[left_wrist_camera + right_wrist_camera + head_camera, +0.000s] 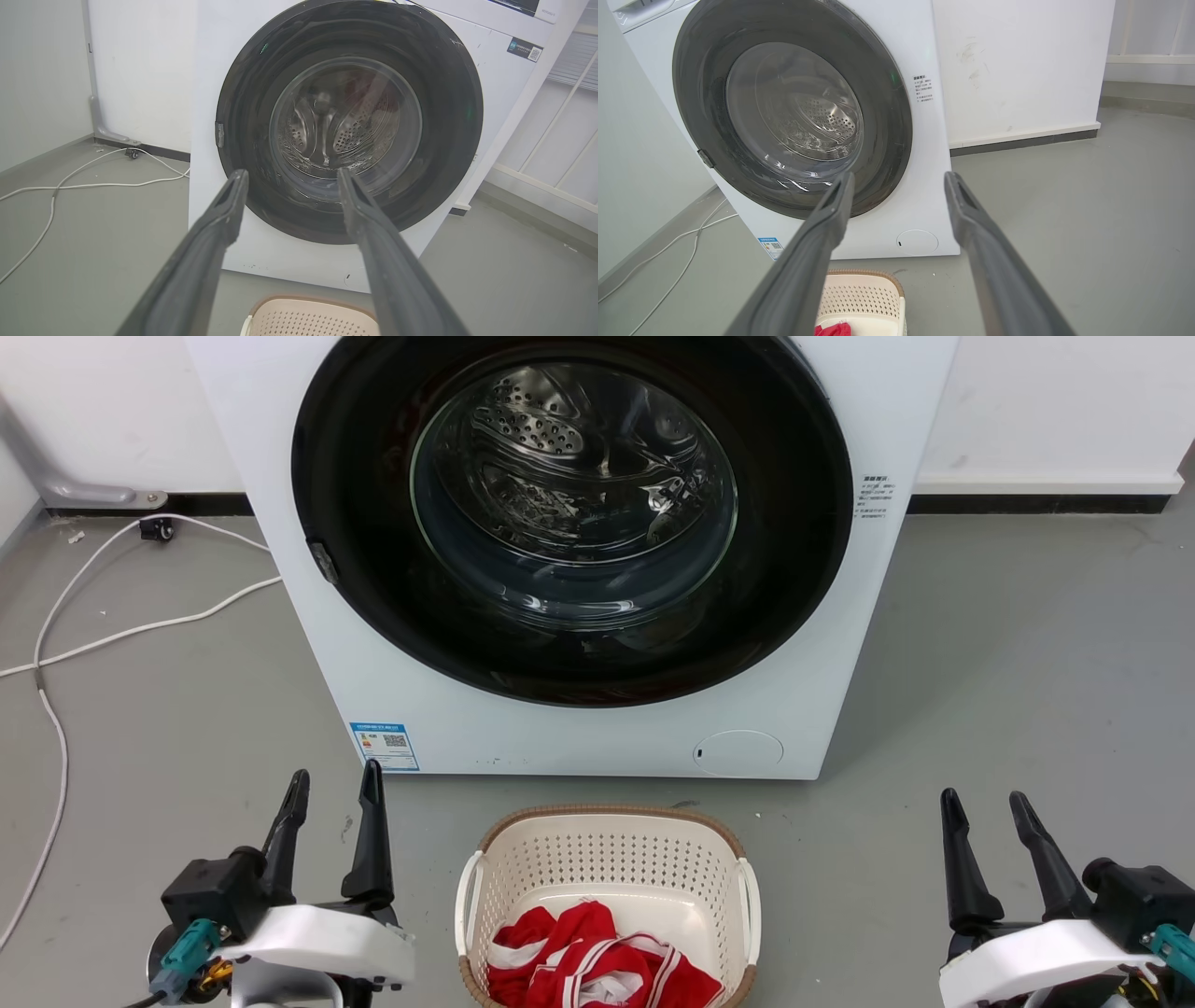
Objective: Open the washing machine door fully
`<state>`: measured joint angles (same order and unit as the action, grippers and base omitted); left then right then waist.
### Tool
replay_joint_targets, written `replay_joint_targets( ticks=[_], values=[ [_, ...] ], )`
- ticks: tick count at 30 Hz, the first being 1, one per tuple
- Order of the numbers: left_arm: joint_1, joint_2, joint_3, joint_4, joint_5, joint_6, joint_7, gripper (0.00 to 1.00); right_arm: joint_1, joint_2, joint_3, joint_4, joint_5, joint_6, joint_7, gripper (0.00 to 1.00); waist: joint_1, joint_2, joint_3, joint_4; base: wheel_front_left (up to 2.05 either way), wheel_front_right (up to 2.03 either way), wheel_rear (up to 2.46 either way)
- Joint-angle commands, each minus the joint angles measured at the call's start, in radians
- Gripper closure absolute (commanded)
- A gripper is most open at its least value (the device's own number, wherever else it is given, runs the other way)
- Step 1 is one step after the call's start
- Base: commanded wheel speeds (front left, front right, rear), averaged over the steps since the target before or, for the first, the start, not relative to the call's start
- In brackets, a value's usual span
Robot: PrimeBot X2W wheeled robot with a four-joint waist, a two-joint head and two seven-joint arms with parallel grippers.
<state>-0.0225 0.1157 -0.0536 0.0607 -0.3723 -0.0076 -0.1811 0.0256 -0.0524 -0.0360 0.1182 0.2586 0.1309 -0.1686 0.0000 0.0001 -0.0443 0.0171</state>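
straight ahead of the robot, beyond a laundry basket (611, 810) standing on the grey floor (1008, 644), the washing machine door (571, 513) sits shut, its glossy black ring lying flush against the white front of the washing machine (560, 737) and its clear glass bowl sinking inward at the centre. both tools rest low and well short of it: the left tool (336, 773) at the lower left of the head view, the right tool (983, 795) at the lower right, each with its two dark fingers spread apart, holding nothing and pointing toward the machine. the relation that matters is a small grey catch (324, 563) on the door's rim, on the robot's left side at about mid-height; it suggests the hinge is on the right, so the door would swing out and away toward the right. the catch lies up and slightly inward from the left tool and far across from the right one, so the left arm looks the nearer and better placed to reach it. the opening has not begun. the basket, with a red cloth (588, 961) in it, sits just before the machine, between the two tools, and a white cable (140, 627) trails on the floor to the left.
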Motion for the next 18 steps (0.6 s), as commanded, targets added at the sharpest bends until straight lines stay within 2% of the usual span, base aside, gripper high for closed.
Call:
replay_joint_targets(
  ticks=[1, 18],
  values=[
    [0.009, 0.000, -0.002, -0.004, 0.030, 0.002, -0.010, 0.00, 0.002, 0.001, 0.002, -0.003, -0.032, 0.000, -0.010, 0.00, 0.0000, -0.0001, -0.001, 0.000, 0.00, 0.00, 0.00],
    [0.012, -0.010, -0.015, 0.016, 0.177, -0.009, -0.046, 0.00, 0.021, 0.002, -0.002, -0.006, -0.174, 0.000, -0.024, 0.00, 0.0000, -0.0001, -0.005, -0.007, 0.00, 0.00, 0.00]
  ],
)
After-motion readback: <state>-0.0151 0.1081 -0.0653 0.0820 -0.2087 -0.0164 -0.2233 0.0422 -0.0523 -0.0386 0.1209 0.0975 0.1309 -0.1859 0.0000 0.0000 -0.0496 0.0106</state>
